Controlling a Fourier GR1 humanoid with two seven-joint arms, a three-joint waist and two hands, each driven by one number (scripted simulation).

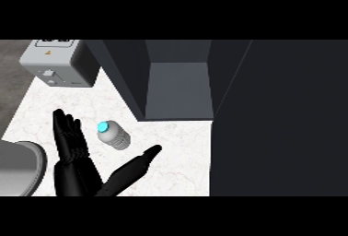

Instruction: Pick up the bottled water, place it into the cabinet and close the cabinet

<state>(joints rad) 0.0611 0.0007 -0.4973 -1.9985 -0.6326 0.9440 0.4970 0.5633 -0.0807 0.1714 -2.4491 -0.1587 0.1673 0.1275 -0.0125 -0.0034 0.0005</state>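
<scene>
The bottled water (114, 135) is a small clear bottle with a bright blue cap, on the white counter (170, 152) in front of the cabinet. Seen from above, its cap points to the upper left. My left hand (72, 154) stands at the lower left, fingers straight up and open, just left of the bottle without touching it. The thumb of my left hand (133, 168) comes in from the lower edge, pointing to the upper right. Its tip ends just right of and below the bottle, holding nothing. The dark cabinet (178, 87) is open and its grey inside shows nothing in it.
The cabinet's open door (279, 120) fills the right side as a tall dark panel. A grey toaster (55, 60) stands at the back left of the counter. A grey round object (17, 168) sits at the lower left edge, beside my left hand.
</scene>
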